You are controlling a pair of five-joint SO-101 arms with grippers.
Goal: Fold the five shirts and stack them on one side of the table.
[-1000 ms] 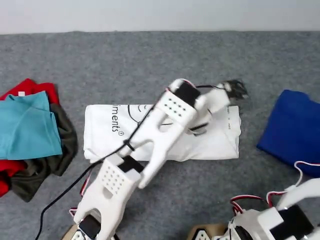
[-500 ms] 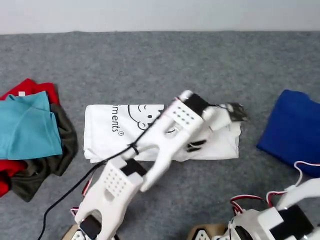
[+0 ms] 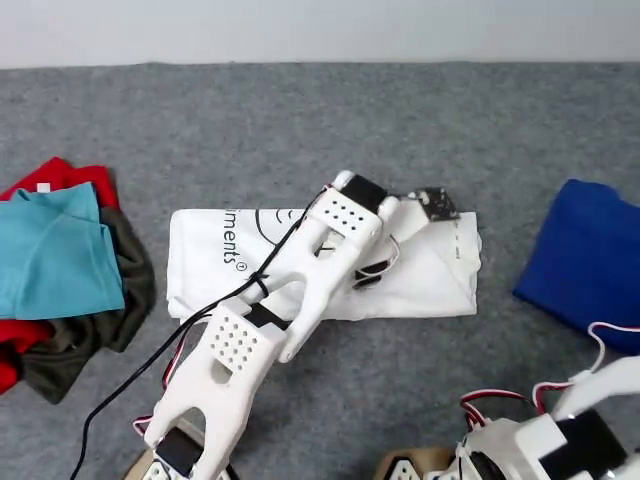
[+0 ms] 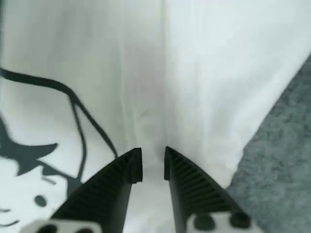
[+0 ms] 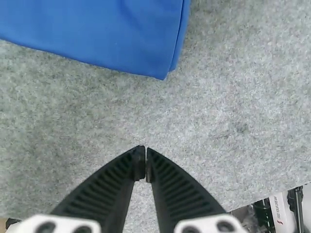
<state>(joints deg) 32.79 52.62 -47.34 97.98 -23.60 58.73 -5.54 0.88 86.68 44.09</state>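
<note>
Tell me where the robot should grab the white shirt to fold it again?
Probably the short edge of the white shirt nearest the blue shirt, by a corner. It lies flat on the table, so only an edge lets a finger slip under. The left gripper is over the middle of the shirt, so lift it over to that end and come straight down.

Looks like a robotics lab bench: grey felt-covered table, plain white wall behind, white plastic arm, loose black cable, exposed red-white wires.

Grey carpet-like tabletop below a plain white wall
</note>
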